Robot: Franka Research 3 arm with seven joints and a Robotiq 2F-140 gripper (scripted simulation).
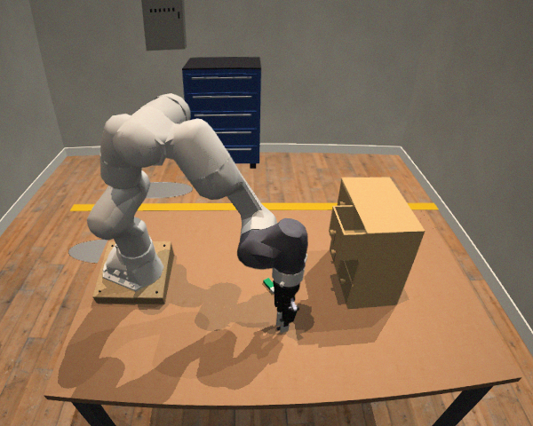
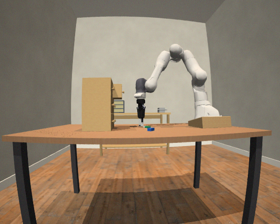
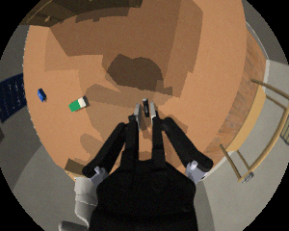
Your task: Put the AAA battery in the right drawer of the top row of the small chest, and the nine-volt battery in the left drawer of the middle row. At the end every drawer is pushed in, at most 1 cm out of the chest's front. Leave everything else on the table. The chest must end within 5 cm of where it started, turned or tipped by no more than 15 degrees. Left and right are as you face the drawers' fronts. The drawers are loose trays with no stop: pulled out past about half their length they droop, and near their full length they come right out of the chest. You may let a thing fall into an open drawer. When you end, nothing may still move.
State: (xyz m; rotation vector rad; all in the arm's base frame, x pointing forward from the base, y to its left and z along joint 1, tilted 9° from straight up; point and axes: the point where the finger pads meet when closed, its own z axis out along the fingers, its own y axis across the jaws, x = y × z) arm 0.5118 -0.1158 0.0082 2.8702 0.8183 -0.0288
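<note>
The slim black AAA battery [image 3: 145,107] lies between the fingertips of my gripper [image 1: 282,328] [image 2: 141,125] [image 3: 144,108], which is low at the table and narrowly open, with slight gaps beside the battery. A green block with a white end [image 1: 268,284] [image 2: 147,126] [image 3: 77,104] and a blue block [image 2: 150,129] [image 3: 41,94] lie on the table. I cannot tell which is the nine-volt battery. The chest [image 1: 381,270] [image 2: 96,103] stands upright. Its top right drawer [image 1: 348,216] [image 2: 117,91] is partly out and level; the other visible drawers look in. The blue block is hidden in the top view.
The robot's wooden base [image 1: 131,300] [image 2: 216,122] stands on the table [image 1: 239,385] [image 2: 63,139], on the side facing the chest's fronts. The pulled-out drawer overhangs the table beside the chest's front, toward the arm. A blue cabinet [image 1: 221,82] stands beyond the table.
</note>
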